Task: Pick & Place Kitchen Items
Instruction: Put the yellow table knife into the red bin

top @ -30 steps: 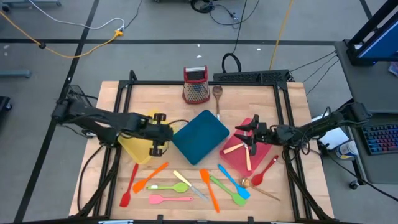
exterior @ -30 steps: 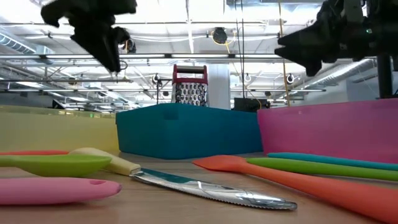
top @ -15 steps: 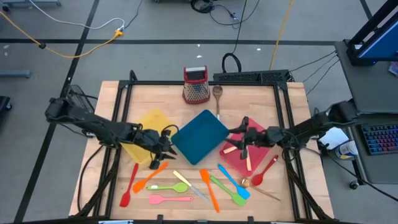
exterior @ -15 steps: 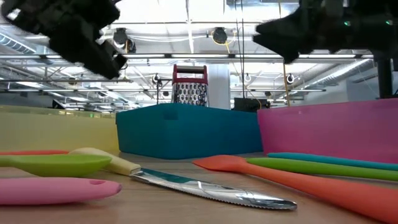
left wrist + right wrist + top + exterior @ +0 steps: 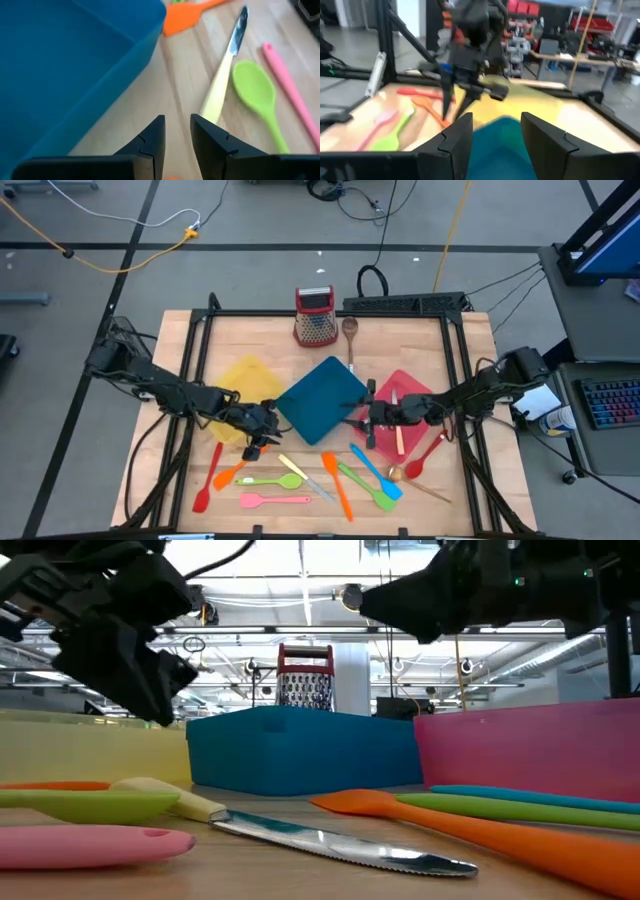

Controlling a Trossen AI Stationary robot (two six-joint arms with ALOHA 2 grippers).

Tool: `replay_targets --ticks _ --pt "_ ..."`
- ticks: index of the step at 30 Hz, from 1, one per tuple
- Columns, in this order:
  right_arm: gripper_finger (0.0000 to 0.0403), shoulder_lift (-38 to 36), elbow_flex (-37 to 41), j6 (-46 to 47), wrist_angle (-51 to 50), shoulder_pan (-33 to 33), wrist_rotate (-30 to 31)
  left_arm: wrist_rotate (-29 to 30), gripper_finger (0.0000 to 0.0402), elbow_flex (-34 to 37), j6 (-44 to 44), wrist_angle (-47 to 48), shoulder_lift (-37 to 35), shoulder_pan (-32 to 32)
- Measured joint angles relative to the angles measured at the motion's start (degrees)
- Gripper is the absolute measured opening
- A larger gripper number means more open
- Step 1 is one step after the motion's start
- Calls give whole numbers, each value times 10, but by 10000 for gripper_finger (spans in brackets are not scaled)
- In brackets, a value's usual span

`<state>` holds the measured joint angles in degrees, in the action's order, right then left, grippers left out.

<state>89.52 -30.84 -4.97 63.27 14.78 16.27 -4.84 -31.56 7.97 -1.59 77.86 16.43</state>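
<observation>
I count two trays around the teal tray (image 5: pixel 322 400). My left gripper (image 5: pixel 254 442) hovers just beside it, fingers parted, empty; my right gripper (image 5: pixel 362 423) likewise. About ten utensils (image 5: pixel 310 475) lie near its front corner.

light: even overhead room light in high view, table (image 5: pixel 420 340) evenly bright
source: ceiling strip lights (image 5: pixel 300 585) in low view, blown out to white
backlight: both arms in low view read as near-black silhouettes against the ceiling
shadows: soft, short, close under trays and utensils
glare: bright streak along knife blade (image 5: pixel 340 845)
focus low: pink spatula (image 5: pixel 90 845) soft in the foreground, grater (image 5: pixel 305 675) sharper
blur left wrist: green spoon (image 5: pixel 257 92) and knife (image 5: pixel 227 65) smeared
blur right wrist: whole frame soft, background room hazy
</observation>
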Motion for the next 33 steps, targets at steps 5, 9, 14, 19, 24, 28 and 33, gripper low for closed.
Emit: replay_targets --ticks 5,9,14,19,24,28,33 --pt "160 32 -8 11 21 15 -1 -27 93 -2 11 -40 27 7" --pt "160 40 -7 -8 44 22 0 -29 93 -1 12 -75 43 21" --pt "160 40 -7 -4 50 22 0 -26 93 0 42 -58 45 24" --pt "160 39 -7 -2 45 22 0 -11 93 0 39 -64 45 24" --pt "160 39 -7 -2 46 22 0 -11 93 0 26 -64 45 24" --pt "160 39 -7 -2 42 22 0 -11 93 0 32 -64 45 24" --pt "160 39 -7 -2 42 22 0 -10 117 0 66 -73 45 33"
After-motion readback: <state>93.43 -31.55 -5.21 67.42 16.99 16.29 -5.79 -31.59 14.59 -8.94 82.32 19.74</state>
